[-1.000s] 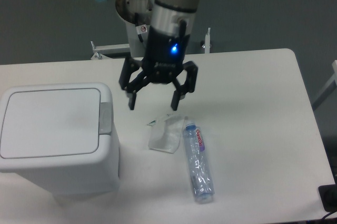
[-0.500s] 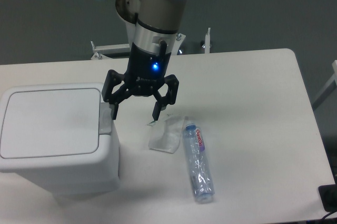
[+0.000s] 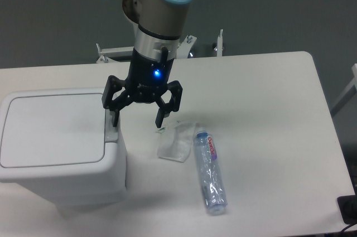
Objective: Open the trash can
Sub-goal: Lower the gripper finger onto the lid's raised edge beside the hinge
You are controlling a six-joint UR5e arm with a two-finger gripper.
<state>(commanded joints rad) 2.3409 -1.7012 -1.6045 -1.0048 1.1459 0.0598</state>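
Note:
The trash can (image 3: 56, 142) is a large white boxy bin at the table's left side, its flat lid down. Its grey push-button tab (image 3: 112, 130) lies on the right edge of the top. My gripper (image 3: 137, 121) hangs open and points down just to the right of the bin. Its left fingertip (image 3: 114, 120) is directly over the tab, close to it; I cannot tell whether they touch. The right finger (image 3: 159, 119) hangs beyond the bin, above the table.
A crumpled clear plastic wrapper (image 3: 174, 142) lies on the white table (image 3: 268, 114) right of the bin. Beside it lies an empty plastic bottle (image 3: 210, 171), pointing toward the front edge. A metal bracket (image 3: 111, 54) stands behind the table's back edge.
The gripper has moved left and slightly down, from above the wrapper to the bin's right edge. Its left finger now stands over the grey tab. The lid has stayed down.

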